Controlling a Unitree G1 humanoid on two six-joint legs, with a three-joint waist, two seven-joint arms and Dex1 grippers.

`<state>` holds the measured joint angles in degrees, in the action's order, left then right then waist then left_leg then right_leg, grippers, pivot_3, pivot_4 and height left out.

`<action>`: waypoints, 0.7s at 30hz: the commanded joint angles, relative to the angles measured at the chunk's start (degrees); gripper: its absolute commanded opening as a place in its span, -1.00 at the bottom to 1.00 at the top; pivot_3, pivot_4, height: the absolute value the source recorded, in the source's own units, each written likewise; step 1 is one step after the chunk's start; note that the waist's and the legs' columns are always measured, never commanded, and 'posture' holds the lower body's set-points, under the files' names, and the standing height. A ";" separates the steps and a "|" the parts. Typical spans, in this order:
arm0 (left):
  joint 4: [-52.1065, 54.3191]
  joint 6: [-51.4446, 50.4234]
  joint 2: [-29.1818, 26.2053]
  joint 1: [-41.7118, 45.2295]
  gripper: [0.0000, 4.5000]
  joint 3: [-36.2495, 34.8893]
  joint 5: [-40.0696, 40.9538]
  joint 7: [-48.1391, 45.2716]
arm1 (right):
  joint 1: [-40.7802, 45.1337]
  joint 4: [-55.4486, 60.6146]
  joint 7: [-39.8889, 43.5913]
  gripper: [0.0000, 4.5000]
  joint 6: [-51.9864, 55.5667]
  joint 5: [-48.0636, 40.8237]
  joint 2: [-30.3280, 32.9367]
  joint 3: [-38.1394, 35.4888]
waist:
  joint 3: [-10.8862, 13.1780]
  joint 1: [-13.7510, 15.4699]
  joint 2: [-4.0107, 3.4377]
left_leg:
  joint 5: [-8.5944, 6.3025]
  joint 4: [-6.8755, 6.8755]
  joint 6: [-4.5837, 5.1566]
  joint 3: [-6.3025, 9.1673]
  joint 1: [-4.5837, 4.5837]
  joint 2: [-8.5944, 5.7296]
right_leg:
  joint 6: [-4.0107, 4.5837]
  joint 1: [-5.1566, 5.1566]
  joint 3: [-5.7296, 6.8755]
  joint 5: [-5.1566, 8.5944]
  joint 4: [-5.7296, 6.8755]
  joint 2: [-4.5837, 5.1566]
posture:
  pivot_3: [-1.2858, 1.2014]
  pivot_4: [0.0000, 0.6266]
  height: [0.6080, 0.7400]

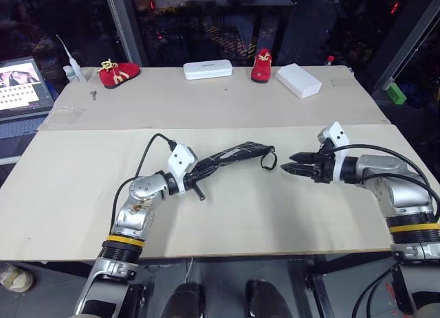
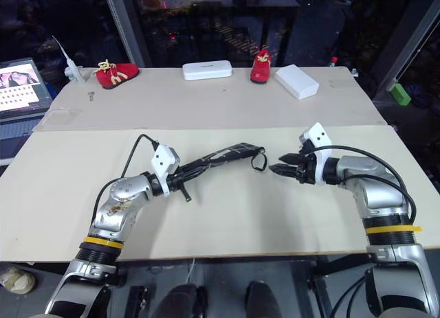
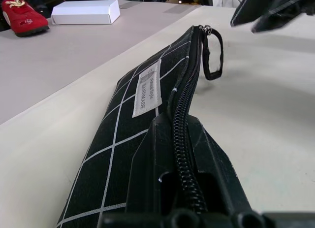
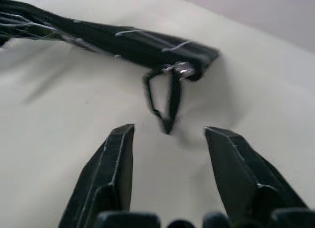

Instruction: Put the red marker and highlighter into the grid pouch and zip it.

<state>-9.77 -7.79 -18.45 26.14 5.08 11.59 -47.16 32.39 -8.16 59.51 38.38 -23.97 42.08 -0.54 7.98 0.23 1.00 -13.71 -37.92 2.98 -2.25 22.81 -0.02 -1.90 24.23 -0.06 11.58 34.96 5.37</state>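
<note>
The left gripper [image 1: 194, 175] is lying low over the table [image 1: 82, 194], pointing level toward the robot's right, its 2 fingers clamping one end of the grid pouch [image 1: 230, 157]. The pouch is stretching from that grip toward the right gripper [image 1: 291, 161], zipper edge up and closed along its visible length, the cord loop [image 4: 162, 101] hanging off its far end. The right gripper is pointing slightly downward at the loop, fingers spread apart, gripping nothing, just short of it.
</note>
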 commanded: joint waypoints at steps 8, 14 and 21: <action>-0.16 10.71 -0.87 -0.15 -1.00 4.02 -2.21 -5.91 | -12.23 7.17 7.87 0.05 -5.97 -2.88 10.22 -9.50 | 0.00 0.61 0.01 | -0.01 0.00 0.01 0.03 0.05 -0.04 | -0.01 -0.05 0.05 0.00 -0.06 0.03 | 0.03 -0.52 1.00; -5.44 18.83 -1.69 1.93 -1.00 6.39 -2.09 -12.82 | -15.53 6.62 6.04 0.05 -7.39 -1.96 10.52 -11.09 | 0.01 0.27 0.01 | -0.01 -0.01 0.01 -0.18 -0.20 0.02 | 0.00 -0.11 -0.21 0.01 -0.01 -0.06 | 0.03 -0.52 1.00; -17.19 28.07 -3.09 5.42 -0.84 7.69 -5.60 -16.07 | -18.35 8.16 3.13 0.06 -7.88 -1.02 9.70 -10.87 | 0.01 0.38 0.02 | -0.03 -0.01 0.06 -0.27 -0.20 -0.01 | -0.03 -0.08 -0.28 0.03 -0.03 -0.06 | 0.03 -0.52 1.00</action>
<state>-26.44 18.52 -21.30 30.94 12.89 5.45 -61.71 14.36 -1.83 63.51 31.88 -25.36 51.53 -9.88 7.99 0.60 1.02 -13.75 -37.93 3.04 -2.52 22.62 -0.03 -1.94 24.17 -0.34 11.61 34.92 5.30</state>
